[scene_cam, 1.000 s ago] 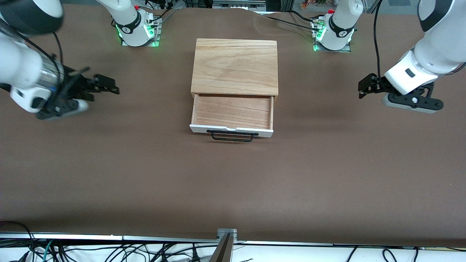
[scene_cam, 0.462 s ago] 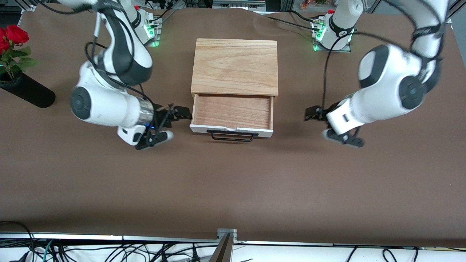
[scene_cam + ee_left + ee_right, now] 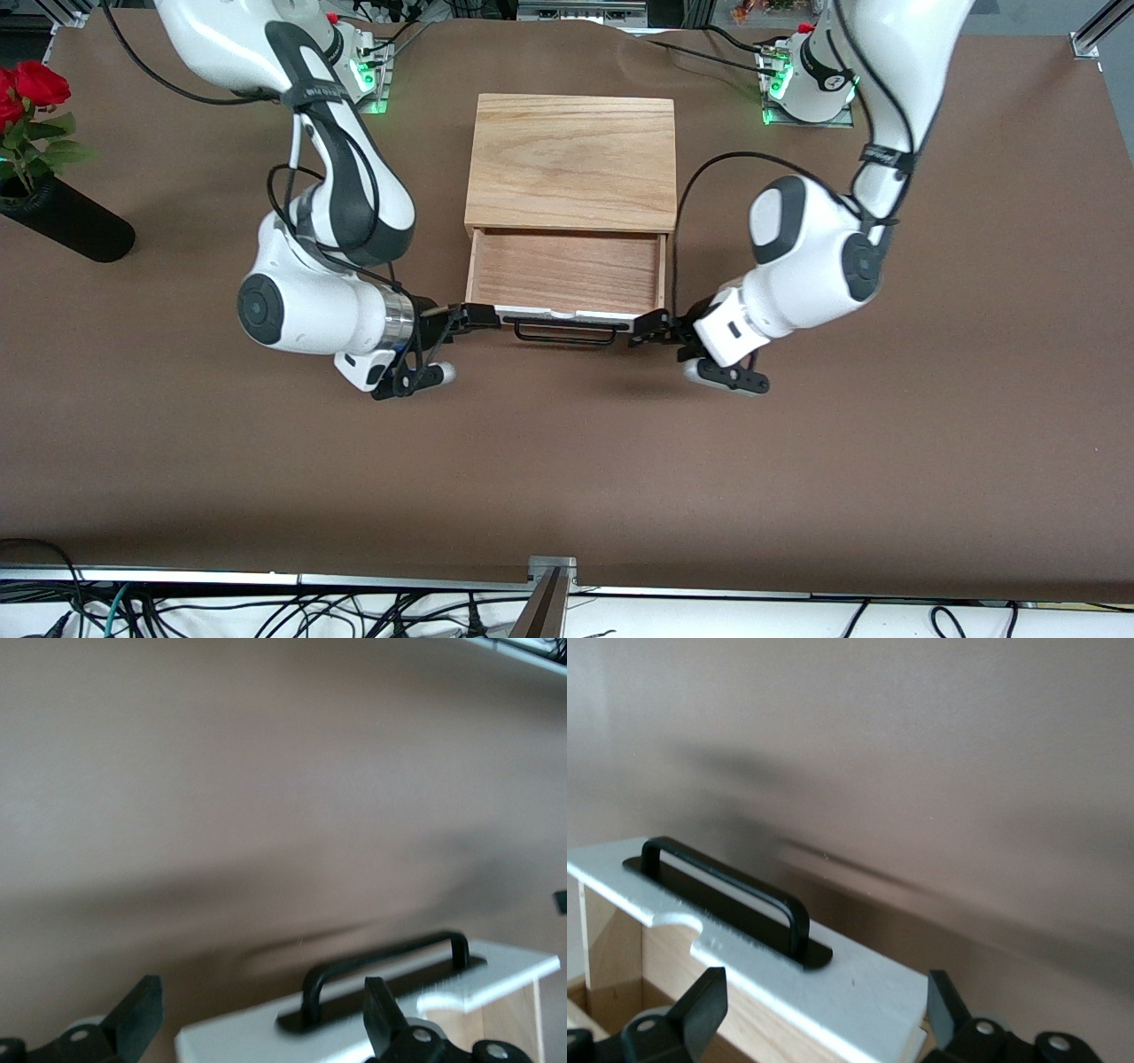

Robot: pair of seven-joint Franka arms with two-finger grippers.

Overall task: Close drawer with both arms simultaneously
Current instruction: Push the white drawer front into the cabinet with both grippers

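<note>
Front view shows the drawer (image 3: 567, 270) pulled out of the wooden box (image 3: 571, 163) mid-table. Right gripper (image 3: 479, 316) sits at the white front panel's (image 3: 567, 316) corner toward the right arm's end, fingers spread. Left gripper (image 3: 649, 330) sits at the panel's corner toward the left arm's end, fingers likewise apart, flanking the black handle (image 3: 565, 331).

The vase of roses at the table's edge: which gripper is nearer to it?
Right. The right gripper is at the drawer corner toward the vase of roses; the left gripper is at the other corner.
</note>
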